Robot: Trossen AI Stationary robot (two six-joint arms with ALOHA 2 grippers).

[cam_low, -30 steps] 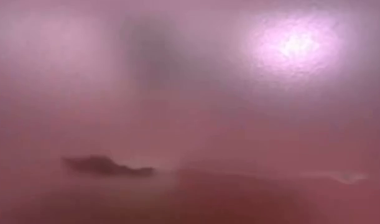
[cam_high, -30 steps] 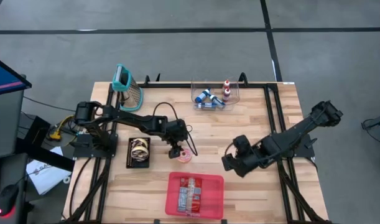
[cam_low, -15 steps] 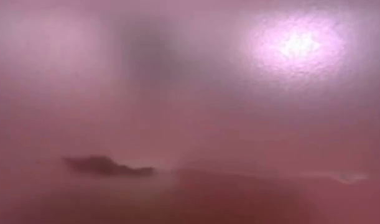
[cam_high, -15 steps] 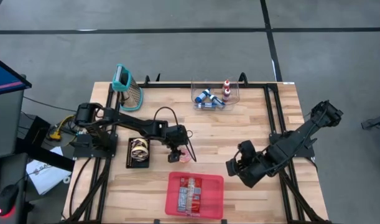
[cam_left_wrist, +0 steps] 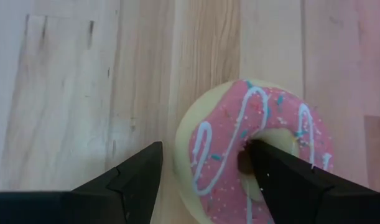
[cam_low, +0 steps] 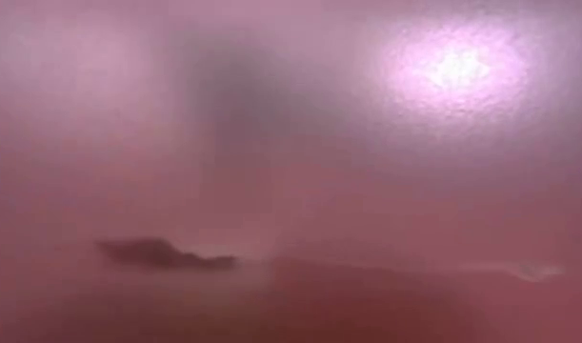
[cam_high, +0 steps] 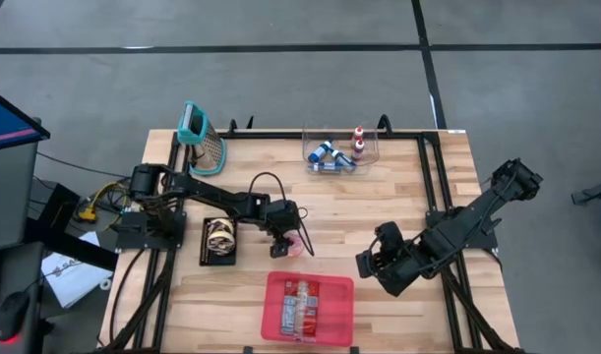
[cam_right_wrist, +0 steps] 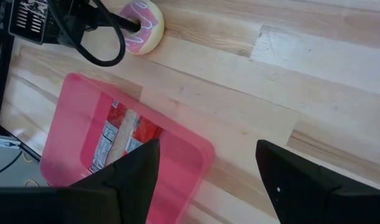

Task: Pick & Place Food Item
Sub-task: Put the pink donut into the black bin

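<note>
A doughnut (cam_left_wrist: 264, 118) with pink icing and white stripes lies flat on the wooden table (cam_high: 379, 206), just left of the middle. My left gripper (cam_high: 284, 237) slants down over it, open. One finger is at the doughnut's hole and the other stands outside the ring, on the table's left side of it. My right gripper (cam_high: 377, 267) hangs open above the table to the right of the pink bin (cam_high: 276, 291), with nothing between its fingers. My left gripper straddles one side of the doughnut's ring (cam_left_wrist: 205, 143), coming from above on a slant. One fingertip (cam_left_wrist: 255, 155) is at the hole (cam_left_wrist: 244, 160); the other (cam_left_wrist: 146, 165) stands just off the outer edge. I cannot tell whether either touches the doughnut.
The pink bin holds wrapped snack packets (cam_high: 302, 307) near the front edge. A black tray (cam_high: 206, 258) with food lies left of the doughnut. A clear box (cam_high: 371, 160) of small bottles and a teal-handled grater (cam_high: 204, 138) stand at the back. The low view is filled by a pink blur.
My left gripper has sunk lower onto the doughnut, which has not moved. My right gripper swung a little toward the table's near right corner, then kept still.
</note>
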